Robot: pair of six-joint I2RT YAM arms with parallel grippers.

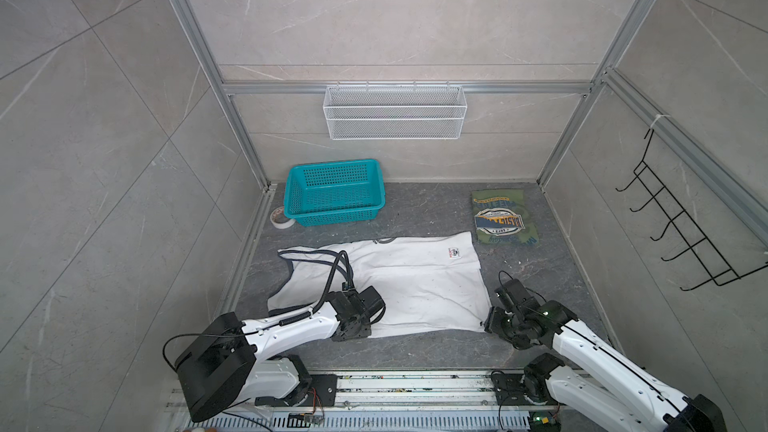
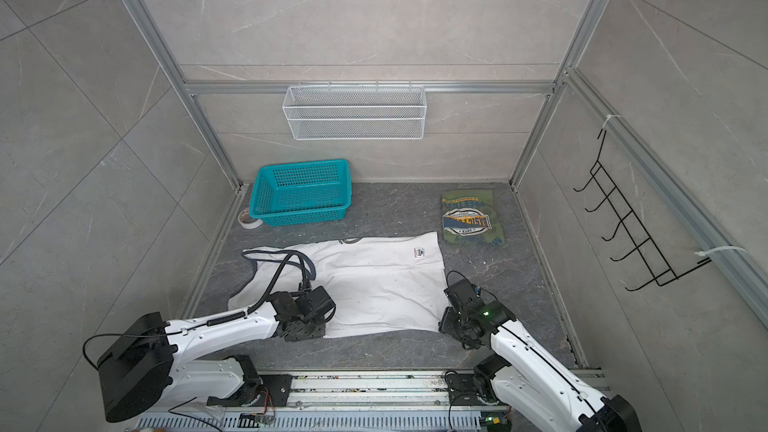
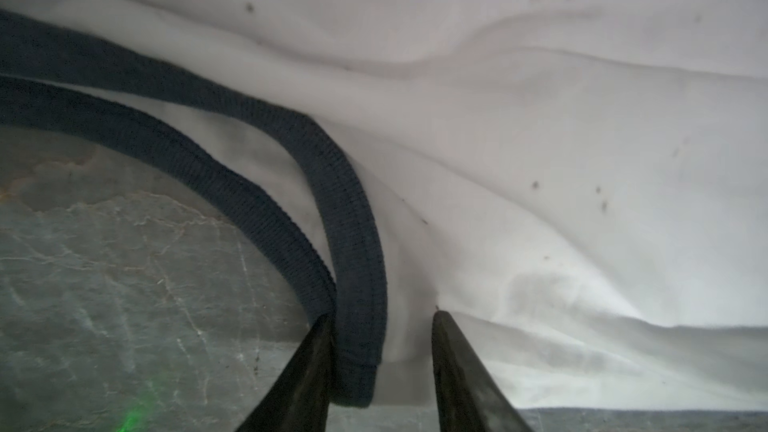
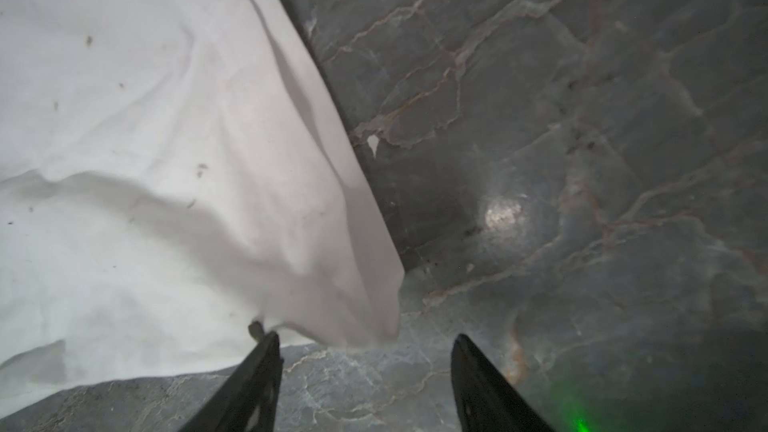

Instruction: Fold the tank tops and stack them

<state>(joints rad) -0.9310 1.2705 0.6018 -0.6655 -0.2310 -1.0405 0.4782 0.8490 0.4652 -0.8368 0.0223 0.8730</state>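
– Two jaws on the left gripper (image 3: 380, 317) stand a little apart. What is between them?

– The navy trim (image 3: 353, 242) of the white top (image 3: 540, 159), and a bit of white cloth next to it. One jaw touches the trim. The jaws are not pressed together, so they pinch nothing.

– What about the right gripper (image 4: 365, 338)?

– Its jaws are wide apart. The near right corner of the white top (image 4: 124, 118) sits just in front of them. One jaw tip touches the hem. Nothing is held.

– Where does the white top lie?

– In both top views it is spread out in the middle of the table (image 1: 415, 351). Its straps point left and its hem points right. It has some wrinkles and small dark specks. The left arm reaches over its near left part. The right arm comes to its near right corner.

– And the other one?

– The green top (image 1: 505, 217) is folded small, picture side up. It lies at the far right of the table, just past the far right corner of the white one.

– What else is around?

– Some things at the back. A blue basket (image 1: 332, 217) stands at the far left, open side up. A tape roll (image 1: 281, 217) lies just beside it. A white wire shelf (image 1: 395, 111) hangs on the back wall. Black hooks (image 1: 688, 217) hang on the right wall.
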